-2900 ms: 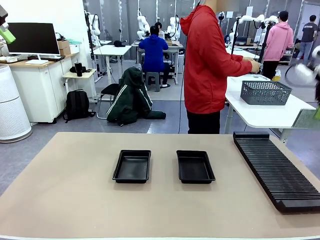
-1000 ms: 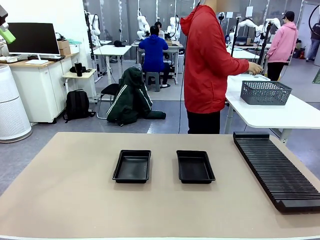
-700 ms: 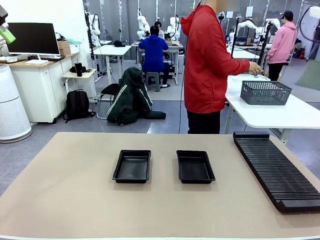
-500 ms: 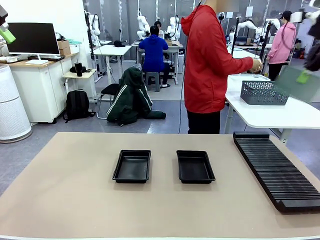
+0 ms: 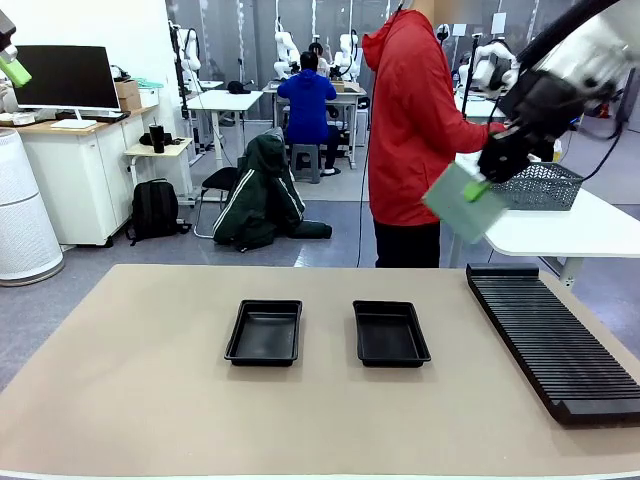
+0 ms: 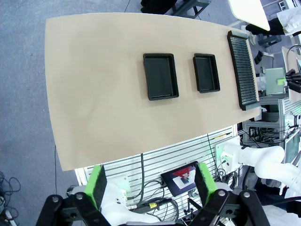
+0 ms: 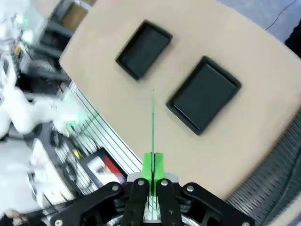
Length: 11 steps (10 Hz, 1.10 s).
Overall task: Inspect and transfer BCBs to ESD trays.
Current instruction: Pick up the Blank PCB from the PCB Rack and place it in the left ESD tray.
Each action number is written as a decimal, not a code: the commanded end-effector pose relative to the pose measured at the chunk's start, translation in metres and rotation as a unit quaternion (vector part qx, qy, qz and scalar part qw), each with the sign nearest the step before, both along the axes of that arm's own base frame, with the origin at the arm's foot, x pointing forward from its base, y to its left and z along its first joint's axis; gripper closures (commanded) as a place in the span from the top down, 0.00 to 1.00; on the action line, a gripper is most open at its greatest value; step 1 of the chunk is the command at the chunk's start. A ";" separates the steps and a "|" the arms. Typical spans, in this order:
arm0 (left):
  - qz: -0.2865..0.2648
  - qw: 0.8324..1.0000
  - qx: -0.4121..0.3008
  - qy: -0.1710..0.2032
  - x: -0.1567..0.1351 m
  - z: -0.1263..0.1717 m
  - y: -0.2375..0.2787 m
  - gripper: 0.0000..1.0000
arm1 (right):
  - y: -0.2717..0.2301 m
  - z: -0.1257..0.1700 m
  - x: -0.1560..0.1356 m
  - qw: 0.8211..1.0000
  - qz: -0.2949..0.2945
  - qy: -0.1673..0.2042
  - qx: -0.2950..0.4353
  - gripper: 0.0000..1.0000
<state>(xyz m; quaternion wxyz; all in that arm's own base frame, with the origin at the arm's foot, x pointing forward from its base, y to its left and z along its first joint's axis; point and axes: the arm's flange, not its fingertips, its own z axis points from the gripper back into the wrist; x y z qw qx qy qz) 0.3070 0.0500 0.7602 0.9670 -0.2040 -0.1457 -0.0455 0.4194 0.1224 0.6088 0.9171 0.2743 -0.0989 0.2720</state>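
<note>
Two shallow black plastic trays (image 5: 265,332) lie side by side — our right gripper (image 5: 478,188) pinches a thin grey-green board (image 5: 455,205); our left gripper (image 6: 152,184) gapes wide.

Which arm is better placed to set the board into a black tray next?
Right. The right gripper is shut on the BCB, holding it in the air, and both ESD trays lie empty. The left gripper is open and empty, high up.

My right pincer (image 5: 479,186) grips a tilted BCB (image 5: 458,206) by one edge, in the air beyond the surface's (image 5: 140,400) far right. Below, the left ESD tray (image 5: 264,333) and right ESD tray (image 5: 391,334) sit side by side.
</note>
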 end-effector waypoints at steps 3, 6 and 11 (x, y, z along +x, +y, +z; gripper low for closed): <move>0.001 1.000 -0.001 0.002 0.000 -0.001 0.000 1.00 | 0.077 -0.089 -0.010 0.989 -0.087 0.036 0.116 0.03; 0.001 1.000 -0.001 0.002 0.000 -0.001 0.000 1.00 | 0.141 -0.165 -0.006 0.970 -0.113 0.061 0.207 0.03; 0.001 1.000 -0.001 0.002 0.000 -0.001 0.000 1.00 | 0.214 -0.245 0.009 0.948 -0.139 0.081 0.276 0.03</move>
